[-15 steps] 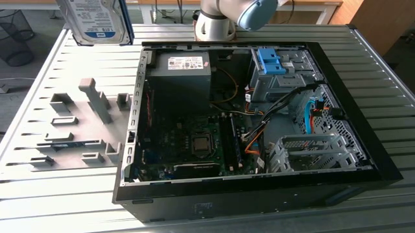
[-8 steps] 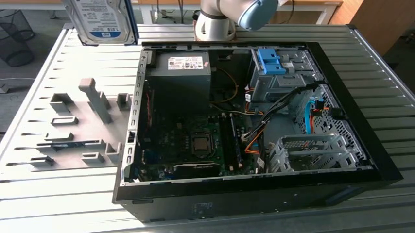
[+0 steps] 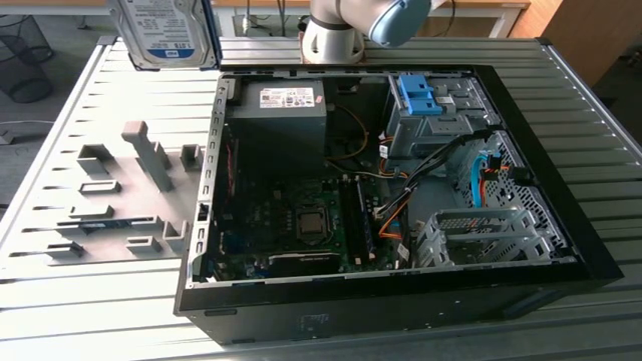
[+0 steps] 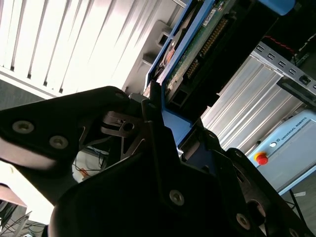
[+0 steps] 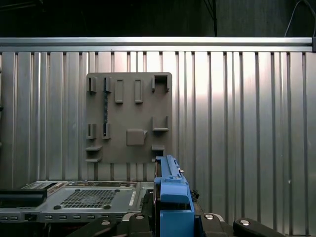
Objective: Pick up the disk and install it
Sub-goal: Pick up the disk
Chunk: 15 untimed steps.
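Noted disk [image 3: 165, 30] aloft above table [image 3: 592, 90], label facing the exterior view, clear of grey fixture [image 3: 120, 195]. Gripped by blue carrier edge in clenched end effector [image 4: 180, 126], likely to keep connector end free. Well apart from open case [image 3: 401, 188] and blue bay bracket [image 3: 419, 94]; not yet installed.

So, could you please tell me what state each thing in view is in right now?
disk: raised in the air, upright, held by its blue carrier.
gripper: shut on the disk.
computer case: lying on its side, side panel off, inside exposed.
fixture tray: lying flat beside the computer case.
blue bracket: mounted inside the computer case.
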Tool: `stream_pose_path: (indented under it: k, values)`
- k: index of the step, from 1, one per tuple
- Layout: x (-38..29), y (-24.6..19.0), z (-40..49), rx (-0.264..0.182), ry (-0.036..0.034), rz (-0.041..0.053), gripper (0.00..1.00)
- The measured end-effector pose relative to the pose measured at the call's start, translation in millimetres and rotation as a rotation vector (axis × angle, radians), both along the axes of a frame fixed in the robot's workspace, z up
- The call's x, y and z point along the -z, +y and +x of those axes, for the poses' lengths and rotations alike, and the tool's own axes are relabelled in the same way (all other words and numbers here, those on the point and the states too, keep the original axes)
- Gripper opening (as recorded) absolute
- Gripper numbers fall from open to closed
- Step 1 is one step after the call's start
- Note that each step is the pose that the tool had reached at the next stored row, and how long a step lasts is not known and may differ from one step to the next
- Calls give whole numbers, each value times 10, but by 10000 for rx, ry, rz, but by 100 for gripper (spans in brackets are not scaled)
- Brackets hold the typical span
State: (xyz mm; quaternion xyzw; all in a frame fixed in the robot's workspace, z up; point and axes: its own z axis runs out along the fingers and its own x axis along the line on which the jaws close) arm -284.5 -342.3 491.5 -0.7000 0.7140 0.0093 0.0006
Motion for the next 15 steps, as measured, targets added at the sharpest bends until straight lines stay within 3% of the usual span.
stream_pose_path:
  k: [15]
  values:
    - [-1,0,197,0,2,-1,36]
